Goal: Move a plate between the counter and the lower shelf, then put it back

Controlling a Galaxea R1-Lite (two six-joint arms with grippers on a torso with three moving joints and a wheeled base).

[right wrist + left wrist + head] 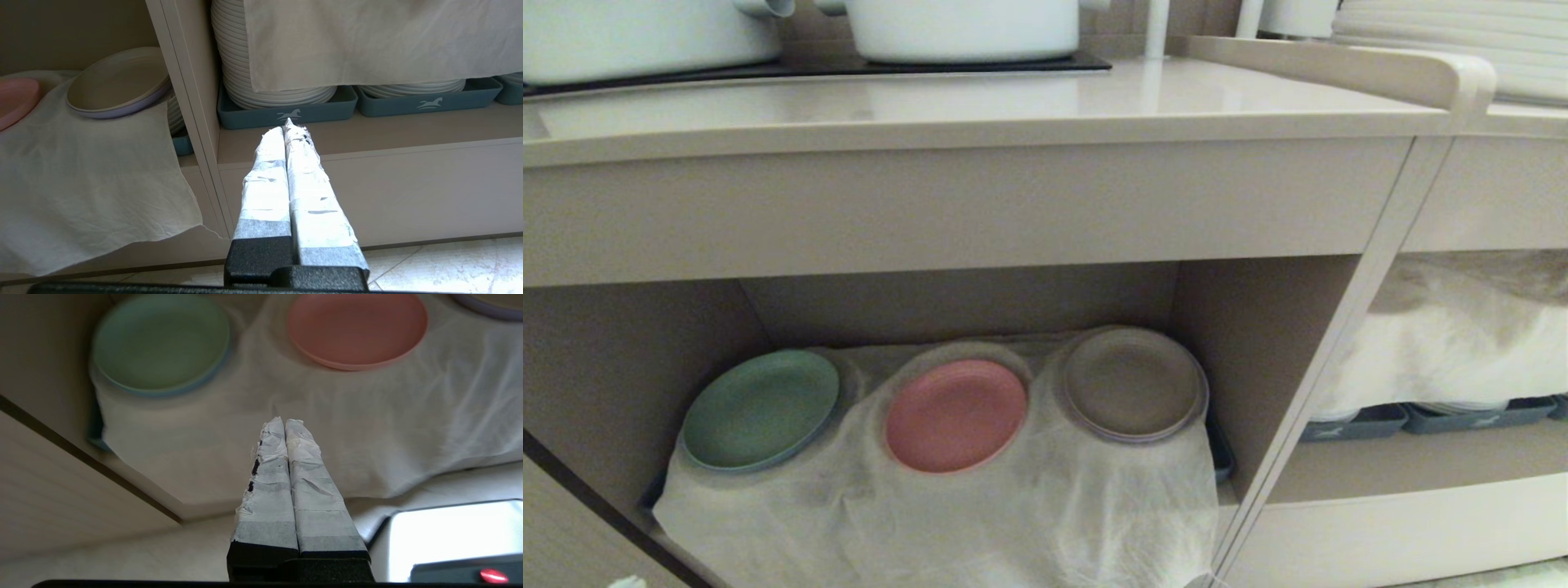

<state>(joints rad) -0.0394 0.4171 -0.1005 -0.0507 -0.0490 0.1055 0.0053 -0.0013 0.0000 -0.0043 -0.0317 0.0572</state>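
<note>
No readable writing shows anywhere; the only marking is a pale horse emblem (288, 114) printed on the front of each of two blue-grey trays (282, 115) in the right-hand shelf bay, seen from the right wrist view. Three small plates sit in a row inside the lower shelf (1258, 343), resting on raised humps under a thin white cloth (980, 523): a green plate (760, 408) at the left, the pink plate (954, 415) in the middle, and a beige plate (1134, 382) with a lilac rim at the right. The three plates lie apart from one another. Above them runs the counter (980, 102), a glossy beige worktop carrying a black hob panel (809, 67) with two white pots (964, 28) standing on it. In the neighbouring bay, tall stacks of large white plates (245, 53) stand in the trays, partly covered by another white cloth (367, 41). The left gripper (284, 421) has its two tape-wrapped fingers pressed together, holding nothing; it hangs in front of the lower shelf, above the draped cloth, clear of the pink and green plates. The right gripper (288, 124) is likewise closed and empty, its taped fingers pointing toward the tray with the horse emblem, above a pale tiled floor (449, 269).
</note>
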